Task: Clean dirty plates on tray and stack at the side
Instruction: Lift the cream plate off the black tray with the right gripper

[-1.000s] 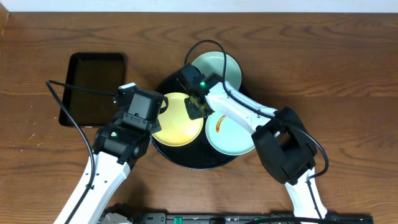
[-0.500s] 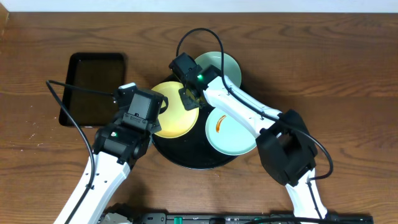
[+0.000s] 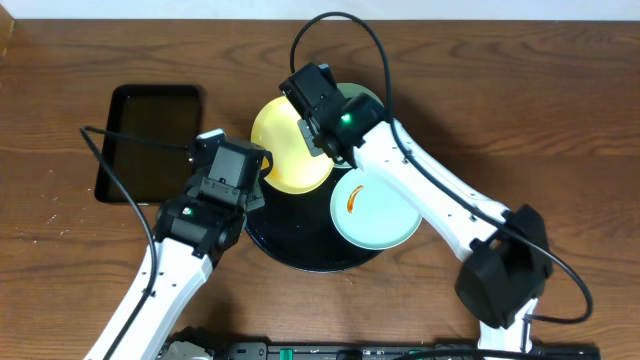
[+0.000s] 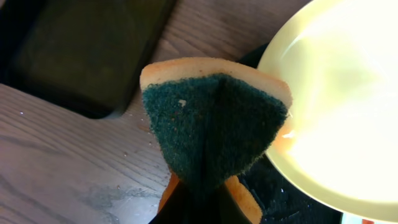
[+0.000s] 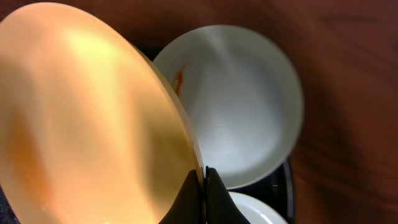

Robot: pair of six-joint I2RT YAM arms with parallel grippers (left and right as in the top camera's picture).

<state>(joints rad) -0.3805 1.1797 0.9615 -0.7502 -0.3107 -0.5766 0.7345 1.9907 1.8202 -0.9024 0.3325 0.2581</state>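
My right gripper (image 5: pixel 204 182) is shut on the rim of the pale yellow plate (image 3: pixel 288 145), holding it tilted above the far left part of the round black tray (image 3: pixel 300 250). A mint plate (image 3: pixel 375 210) with an orange smear lies on the tray's right side. A second mint plate (image 3: pixel 368 98) at the back is mostly hidden under the right arm. My left gripper (image 4: pixel 202 202) is shut on a folded sponge (image 4: pixel 211 124), green scouring side up, just left of the yellow plate (image 4: pixel 336 106) and not touching it.
A rectangular black tray (image 3: pixel 150 140) sits on the wooden table at the left, close to the left arm. Both arms' cables loop over the table near the trays.
The right gripper has lifted the yellow plate off the round tray and carried it toward the far side, tilting it. The left gripper with the sponge has barely moved.
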